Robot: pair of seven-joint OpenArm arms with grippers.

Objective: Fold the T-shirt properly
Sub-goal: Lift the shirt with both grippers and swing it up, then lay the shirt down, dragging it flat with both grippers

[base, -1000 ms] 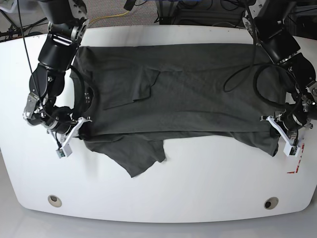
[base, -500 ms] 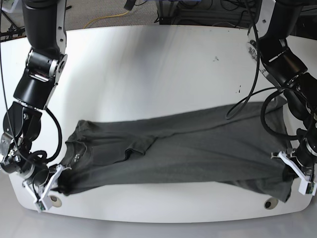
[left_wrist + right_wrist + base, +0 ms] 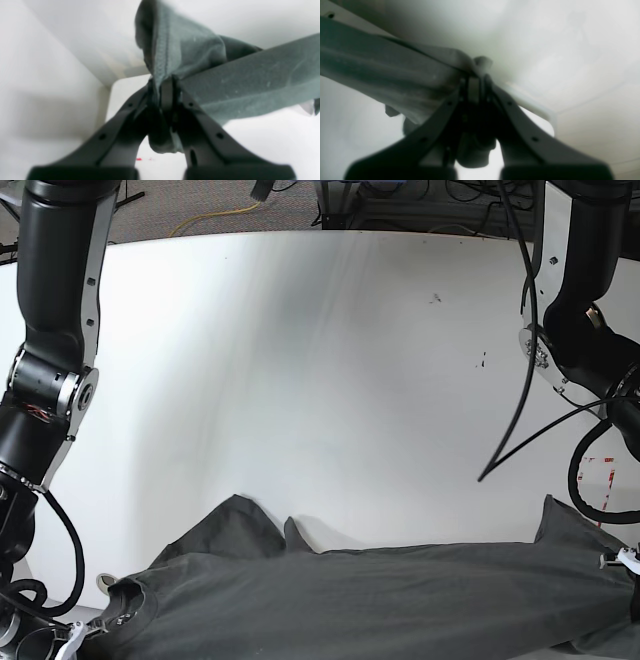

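Fingers of the left gripper (image 3: 166, 85) pinched together on a stitched hem edge of the T-shirt (image 3: 250, 82), dark cloth bunched between them and drawn taut away to one side. Fingers of the right gripper (image 3: 475, 86) likewise clamped on a gathered edge of the same cloth, a tight band of it stretching off the other way. Both arms low at the near edge in the base view, the gripper ends mostly cut off by the bottom of the frame.

T-shirt (image 3: 380, 600) stretched between the two holds as a long dark band along the near edge of the desk (image 3: 330, 360), ribbed collar toward the left arm's side, a loose peak of fabric standing up near the middle, a corner rising by the left arm. Seemingly doubled lengthwise, though layers hard to count from here.

Judged progress: early to middle. One lengthwise fold apparently made; garment not yet laid flat and squared, crosswise folds and smoothing left to do.

Desk white, glossy, rounded at the corners, a few small dark specks and red marks near its edge. Beyond the far rim, carpeted floor with cables, one yellow.
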